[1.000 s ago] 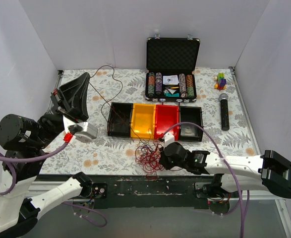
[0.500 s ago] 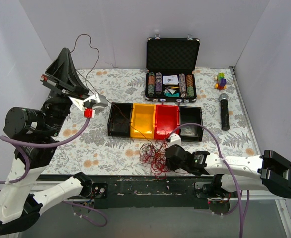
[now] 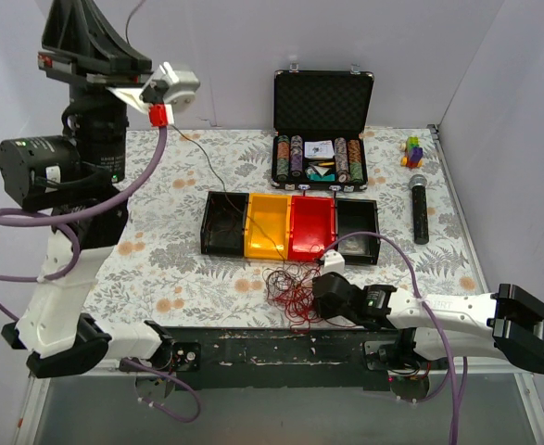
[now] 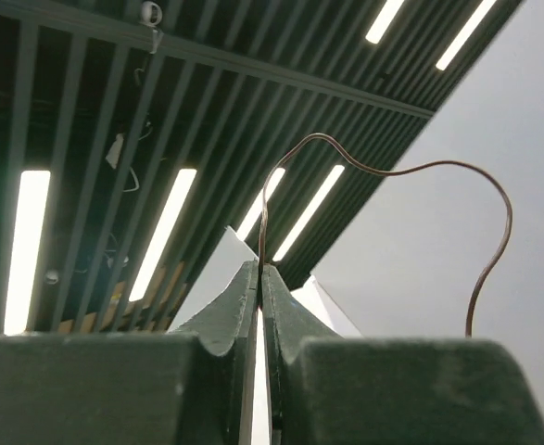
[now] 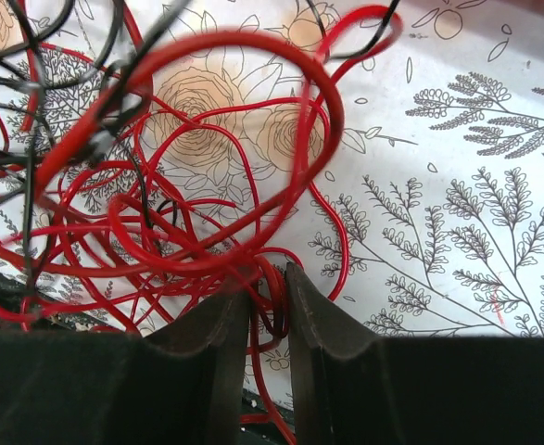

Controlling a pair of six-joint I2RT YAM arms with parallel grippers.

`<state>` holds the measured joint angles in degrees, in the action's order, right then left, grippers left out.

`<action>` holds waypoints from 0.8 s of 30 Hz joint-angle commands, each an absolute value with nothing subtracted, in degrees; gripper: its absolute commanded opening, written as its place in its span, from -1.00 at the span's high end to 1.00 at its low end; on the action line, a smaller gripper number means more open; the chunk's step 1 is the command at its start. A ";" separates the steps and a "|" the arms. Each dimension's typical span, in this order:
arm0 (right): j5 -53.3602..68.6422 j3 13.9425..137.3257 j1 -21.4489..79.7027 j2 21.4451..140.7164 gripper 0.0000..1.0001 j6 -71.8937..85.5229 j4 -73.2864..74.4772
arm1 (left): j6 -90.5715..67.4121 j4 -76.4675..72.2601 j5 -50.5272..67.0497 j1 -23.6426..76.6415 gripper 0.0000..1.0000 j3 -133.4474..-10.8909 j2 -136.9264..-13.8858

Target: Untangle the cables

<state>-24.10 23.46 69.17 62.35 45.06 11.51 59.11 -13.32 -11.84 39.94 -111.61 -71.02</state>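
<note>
- The left tool (image 4: 260, 271) is high up, pinched tight on one thin brown cable (image 4: 392, 168).
- The right tool (image 5: 267, 283) is low, part open around red strands of the cables (image 3: 288, 291), which lie on the desk (image 3: 160, 278) near its front edge.

In the left wrist view, the left gripper (image 4: 260, 274) pinches a brown strand (image 4: 383, 170). I lose the strand's far end behind the finger block at the picture's right. In the top view, the top edge cuts off this gripper's fingertips.

In the right wrist view, the left and top edges crop the cables (image 5: 188, 213), and the nearest red loop is blurred. The right gripper (image 5: 268, 301) is part open, with red strands visible between the fingers.

I cannot identify the small items in the poker case (image 3: 322, 100).
</note>
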 commanded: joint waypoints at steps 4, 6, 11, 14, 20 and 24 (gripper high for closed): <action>-24.61 20.57 69.26 64.16 0.40 47.11 13.36 | 62.84 -16.17 -7.04 40.08 1.00 -121.28 -74.09; -24.35 20.48 69.17 64.33 0.40 47.37 13.36 | 63.71 -16.00 -6.51 40.08 1.00 -123.21 -75.05; -24.08 20.13 69.17 64.60 0.39 47.72 13.62 | 66.62 -14.42 -4.66 40.08 1.00 -140.59 -84.36; -24.61 19.95 69.17 64.51 0.38 47.90 13.71 | 69.42 -16.07 -1.25 40.08 1.00 -133.45 -80.97; -24.26 20.04 69.17 66.18 0.38 49.48 14.50 | 76.36 -13.28 8.42 40.08 1.00 -146.12 -88.13; -24.34 20.39 69.17 67.59 0.37 51.15 15.90 | 80.24 -14.41 12.03 40.08 1.00 -141.88 -85.01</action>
<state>-25.28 22.74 69.14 64.05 48.53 8.32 74.13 -14.09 6.22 39.94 -144.40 -88.12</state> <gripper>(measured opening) 0.309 0.018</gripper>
